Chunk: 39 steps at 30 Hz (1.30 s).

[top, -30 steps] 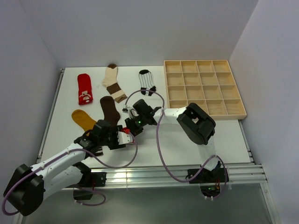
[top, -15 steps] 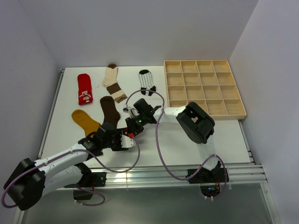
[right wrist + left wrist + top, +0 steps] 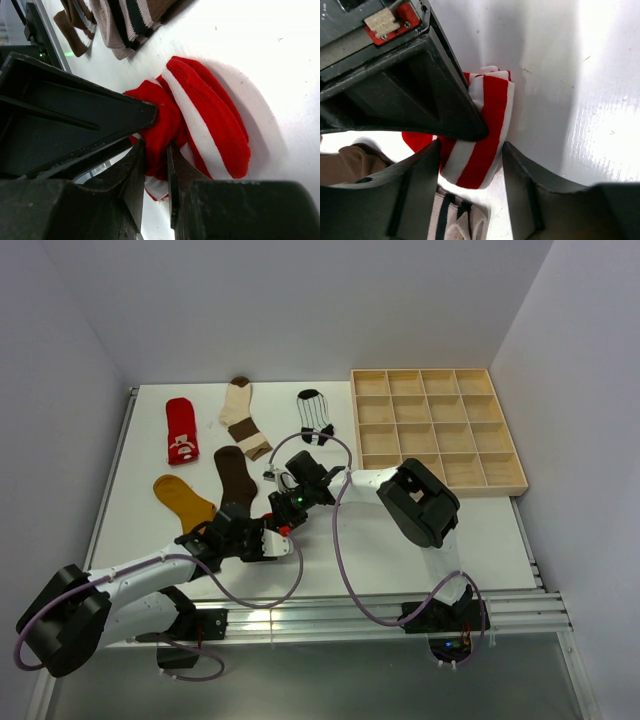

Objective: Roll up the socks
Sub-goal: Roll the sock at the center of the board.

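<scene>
Now the left gripper [image 3: 470, 152] has slid right over the last second. It sits open, fingers straddling the red-white striped sock [image 3: 490, 115] at the front centre of the table [image 3: 500, 540]. The right gripper [image 3: 156, 148] has not moved and is clenched on a red fold of it. Judgement: the roll is partly formed, and the left gripper is placed to pin it. The brown sock [image 3: 234, 472] lies flat, unrolled.

The red-white sock [image 3: 492, 120] is striped; the brown sock [image 3: 234, 476] plain dark; the white sock [image 3: 315, 412] black-striped; the tray [image 3: 436, 424] pale wood.
</scene>
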Each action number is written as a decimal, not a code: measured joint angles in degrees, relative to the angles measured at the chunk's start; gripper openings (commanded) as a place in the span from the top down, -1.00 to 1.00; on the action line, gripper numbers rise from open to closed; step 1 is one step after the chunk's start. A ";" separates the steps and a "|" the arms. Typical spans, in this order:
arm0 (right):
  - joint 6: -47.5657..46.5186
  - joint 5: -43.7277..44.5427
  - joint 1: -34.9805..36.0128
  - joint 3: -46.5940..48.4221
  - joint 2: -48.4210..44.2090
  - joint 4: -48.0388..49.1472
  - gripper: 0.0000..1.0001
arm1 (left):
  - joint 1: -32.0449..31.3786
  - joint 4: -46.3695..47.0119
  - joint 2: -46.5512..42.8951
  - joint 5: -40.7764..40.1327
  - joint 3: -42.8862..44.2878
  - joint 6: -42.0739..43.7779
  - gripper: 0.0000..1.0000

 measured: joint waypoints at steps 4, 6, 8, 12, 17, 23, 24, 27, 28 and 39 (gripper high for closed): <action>0.02 -0.20 -0.09 0.00 0.04 -0.02 0.91 | -0.02 0.74 1.29 0.13 0.02 -0.66 0.31; 0.02 -0.24 -0.15 0.00 0.07 -0.20 0.90 | -0.07 0.48 2.19 0.31 0.46 -1.05 0.62; 0.04 -0.33 -0.28 0.02 0.07 -0.46 0.90 | -0.07 -0.61 3.45 0.46 1.66 -1.05 0.78; 0.09 -0.61 -0.96 0.02 0.07 -0.94 0.73 | -0.07 -2.27 5.73 0.55 4.07 -0.96 0.99; 0.63 0.15 -0.96 -0.50 -0.52 -0.70 0.28 | -0.04 -5.16 7.43 0.92 6.43 -0.98 0.99; 1.40 5.11 -0.83 -5.01 -5.20 0.61 -0.07 | 0.26 -8.17 9.22 3.98 9.22 -1.49 1.00; 1.57 6.40 -0.81 -6.10 -6.29 0.79 -0.10 | 0.48 -8.76 9.55 4.90 9.77 -1.66 0.99; 2.23 9.99 -0.39 -9.18 -9.27 1.64 -0.12 | 1.44 -11.06 11.08 8.15 11.72 -1.99 0.99; 2.67 11.37 -0.28 -10.19 -10.25 1.92 -0.12 | 1.77 -11.61 11.50 8.92 12.24 -2.03 0.99; 7.98 24.30 -0.44 -23.91 -23.37 8.04 -0.22 | 6.67 -20.61 18.36 16.31 19.76 -2.43 1.00</action>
